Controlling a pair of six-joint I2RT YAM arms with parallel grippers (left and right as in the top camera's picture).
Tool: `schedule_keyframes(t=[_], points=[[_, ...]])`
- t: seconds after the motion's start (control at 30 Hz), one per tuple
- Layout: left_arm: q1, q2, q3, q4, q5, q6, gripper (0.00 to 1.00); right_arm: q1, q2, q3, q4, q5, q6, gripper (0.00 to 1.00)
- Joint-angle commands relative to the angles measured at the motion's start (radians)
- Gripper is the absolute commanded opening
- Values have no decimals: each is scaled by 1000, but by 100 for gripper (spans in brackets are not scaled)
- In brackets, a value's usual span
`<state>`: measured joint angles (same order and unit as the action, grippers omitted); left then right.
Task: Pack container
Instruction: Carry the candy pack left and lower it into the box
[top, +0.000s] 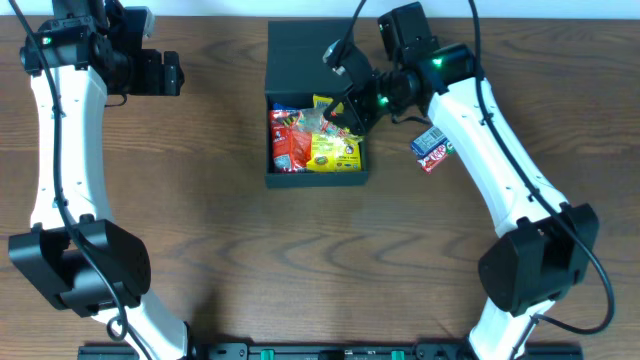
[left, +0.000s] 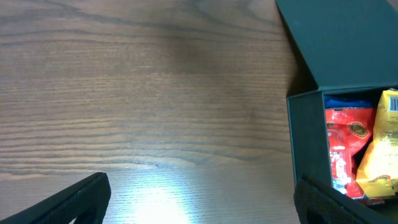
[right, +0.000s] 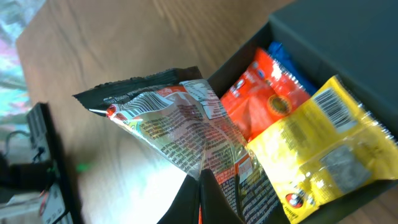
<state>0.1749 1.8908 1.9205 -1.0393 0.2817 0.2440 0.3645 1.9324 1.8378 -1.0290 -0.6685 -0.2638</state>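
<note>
The dark container (top: 316, 179) sits at the table's centre with its flap lid open toward the back. Inside lie a red packet (top: 288, 140), a yellow packet (top: 334, 150) and a blue one at the back. My right gripper (top: 345, 115) is shut on a silvery snack packet (right: 180, 127) with black and red print, held over the box's right side. My left gripper (top: 170, 72) is open and empty at the far left, well apart from the box. The box wall (left: 308, 149) shows at the right of the left wrist view.
A small red, white and blue snack packet (top: 432, 148) lies on the table right of the box, under my right arm. The arm bases stand at the front corners.
</note>
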Motion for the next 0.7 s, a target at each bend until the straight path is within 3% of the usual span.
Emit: schedule_keyframes(t=[0.0, 0.67], points=[[2, 6, -1, 0, 0, 15, 95, 2, 10, 11, -24, -55, -58, 1], [2, 6, -1, -3, 0, 15, 95, 17, 202, 11, -93, -106, -137, 1]])
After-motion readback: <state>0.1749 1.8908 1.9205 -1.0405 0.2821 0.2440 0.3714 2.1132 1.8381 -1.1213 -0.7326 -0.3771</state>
